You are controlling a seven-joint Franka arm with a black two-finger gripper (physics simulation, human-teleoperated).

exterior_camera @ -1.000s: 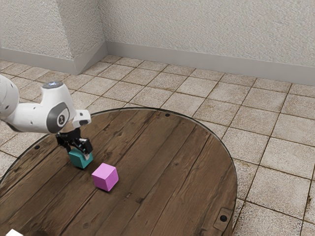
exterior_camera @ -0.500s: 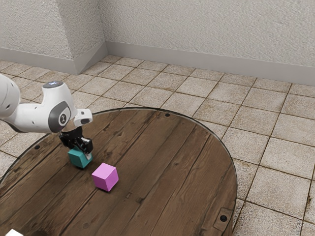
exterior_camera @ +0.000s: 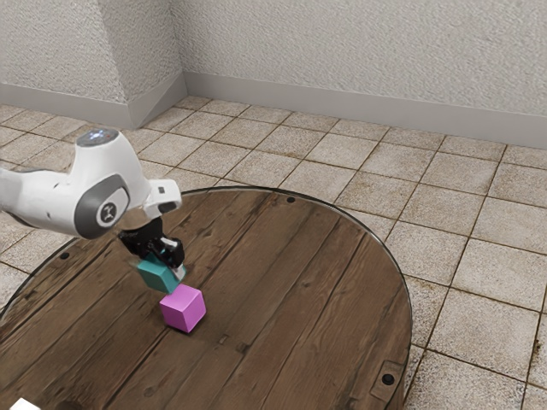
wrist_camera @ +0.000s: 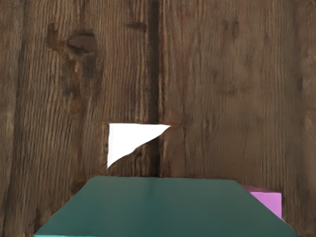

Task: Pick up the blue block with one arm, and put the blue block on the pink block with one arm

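Note:
The blue block (exterior_camera: pixel 156 275), teal in colour, hangs clear of the table with my gripper (exterior_camera: pixel 162 265) shut on it. It sits just above and slightly toward the exterior view's left of the pink block (exterior_camera: pixel 182 308), which rests on the round wooden table (exterior_camera: pixel 282 290). In the wrist view the blue block (wrist_camera: pixel 168 207) spreads large just under my hand, and a corner of the pink block (wrist_camera: pixel 266 201) peeks out beside it.
A white patch (wrist_camera: pixel 129 141) shows on the wood planks ahead of the held block. The table's rim (exterior_camera: pixel 402 282) curves round at the exterior view's right, with tiled floor (exterior_camera: pixel 444 205) beyond. A small white object (exterior_camera: pixel 21 403) lies at the lower left edge.
My arm has lifted the blue block off the table and carried it toward the exterior view's right, from beside the pink block to just above its left edge.

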